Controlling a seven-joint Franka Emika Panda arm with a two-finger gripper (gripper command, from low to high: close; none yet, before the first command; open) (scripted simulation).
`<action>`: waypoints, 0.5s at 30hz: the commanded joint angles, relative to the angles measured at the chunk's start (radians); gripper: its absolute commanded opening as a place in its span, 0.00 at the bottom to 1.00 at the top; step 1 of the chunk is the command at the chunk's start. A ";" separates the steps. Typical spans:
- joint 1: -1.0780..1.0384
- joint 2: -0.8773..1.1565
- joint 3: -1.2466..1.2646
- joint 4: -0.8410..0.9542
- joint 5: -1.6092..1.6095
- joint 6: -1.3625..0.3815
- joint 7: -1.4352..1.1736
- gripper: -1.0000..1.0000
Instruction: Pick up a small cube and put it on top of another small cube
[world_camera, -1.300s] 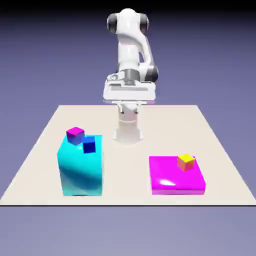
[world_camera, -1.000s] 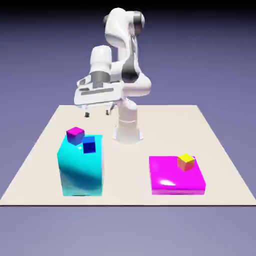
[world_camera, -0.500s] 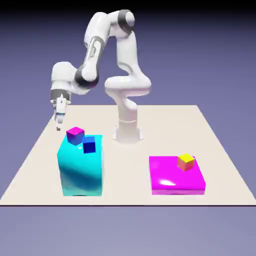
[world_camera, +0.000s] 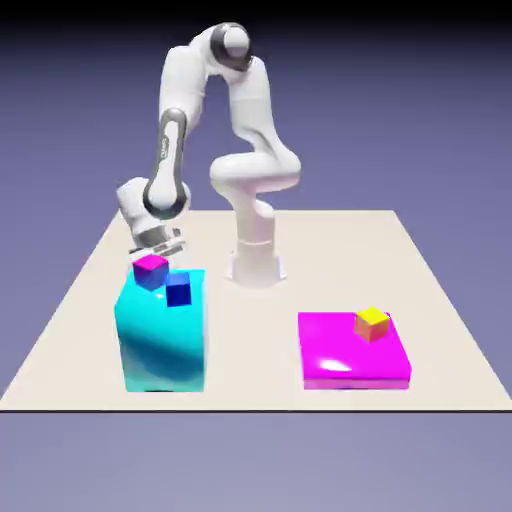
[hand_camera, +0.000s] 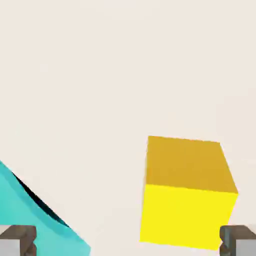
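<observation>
Claw released, fingertips wide apart and gripping nothing; in the hand view the small yellow cube sits on the pale tabletop between four and five o'clock of centre, nearer the right-hand fingertip, contact impossible to tell, with the cyan block toward eight o'clock. Exterior view: the gripper is low behind that block, yellow cube hidden from this side; magenta-topped cube and blue cube at the block's top. Magenta slab toward four-thirty, orange-sided cube at its one o'clock.
</observation>
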 joint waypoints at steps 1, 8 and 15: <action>0.036 -0.012 -0.036 0.001 -0.007 0.017 0.003 0.50; 0.290 -0.099 -0.289 0.006 -0.053 0.136 0.022 0.50; 0.543 -0.185 -0.542 0.011 -0.099 0.254 0.042 0.50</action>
